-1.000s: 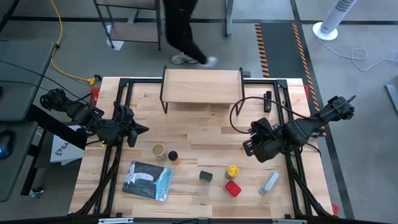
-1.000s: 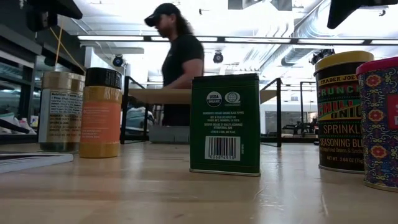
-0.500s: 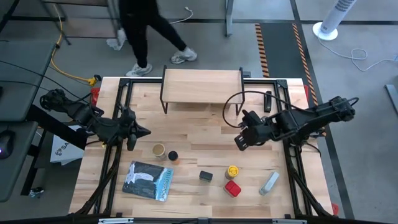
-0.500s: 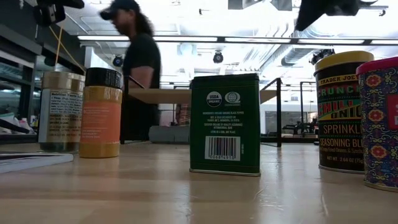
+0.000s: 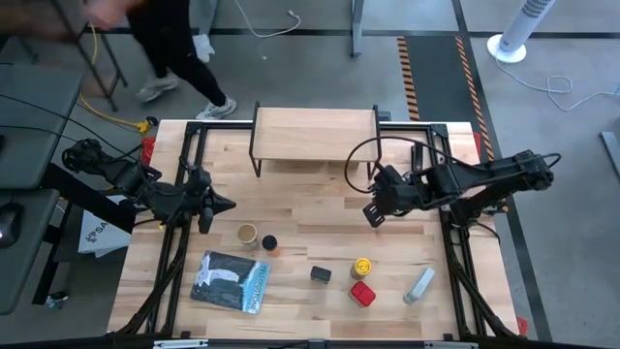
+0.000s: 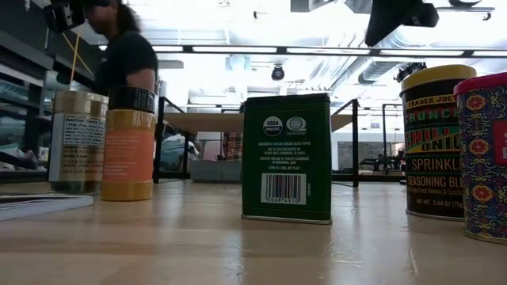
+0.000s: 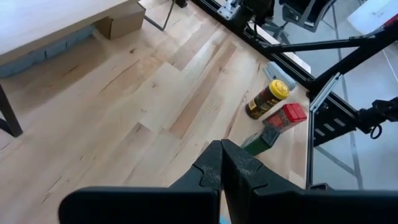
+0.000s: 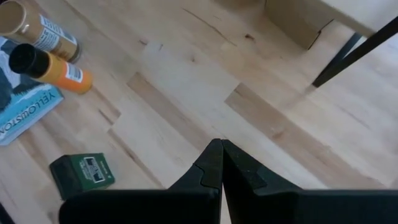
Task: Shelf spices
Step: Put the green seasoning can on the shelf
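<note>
Nothing was shelved yet: the shelf (image 5: 315, 133) stood bare and all five spices (image 5: 360, 268) sat on the tabletop (image 5: 300, 208). Both the left end effector (image 7: 221, 163) and right end effector (image 8: 221, 160) were pressed together, empty, hovering.

green tin (image 6: 286, 158), orange jar (image 6: 129, 143), patterned red tin (image 6: 485, 156)

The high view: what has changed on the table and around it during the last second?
The right gripper, shut and empty, has swung from above the yellow-capped jar toward the table's middle, nearer the light wooden shelf. The person in dark clothes has walked leftward behind the table. The left gripper, also shut, has stayed in place, and no container has moved.
</note>
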